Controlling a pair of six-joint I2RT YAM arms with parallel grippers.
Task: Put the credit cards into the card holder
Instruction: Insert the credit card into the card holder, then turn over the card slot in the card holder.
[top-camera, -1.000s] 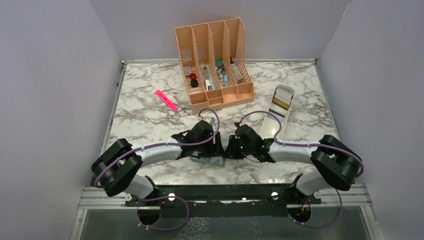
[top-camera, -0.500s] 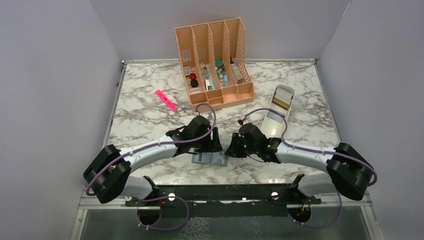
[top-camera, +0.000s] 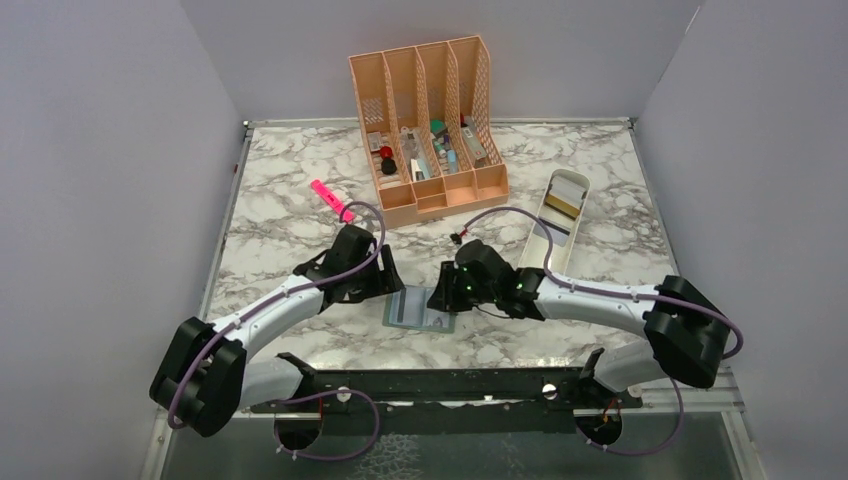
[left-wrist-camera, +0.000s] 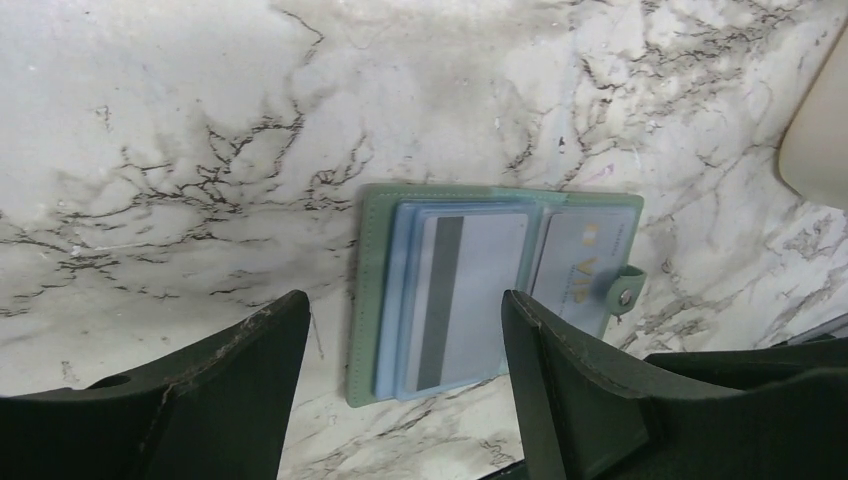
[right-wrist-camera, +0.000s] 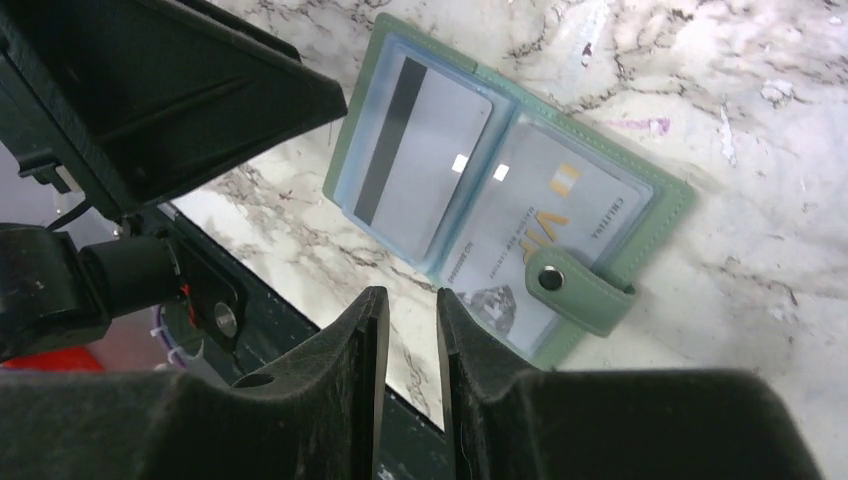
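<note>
The grey-green card holder lies open and flat near the table's front edge. In the left wrist view the card holder has a card with a dark stripe in its left pocket and a pale VIP card in its right pocket. Both cards show in the right wrist view, with the snap tab lying over the VIP card. My left gripper is open and empty, above the holder's left side. My right gripper has its jaws nearly together and empty, at the holder's right edge.
A long white tray at the right holds a gold card and a dark card. A peach desk organizer stands at the back. A pink highlighter lies left of it. The black frame rail runs just below the holder.
My left arm has drawn back to the left, uncovering the open card holder. My right gripper has shifted left toward the holder's right edge.
</note>
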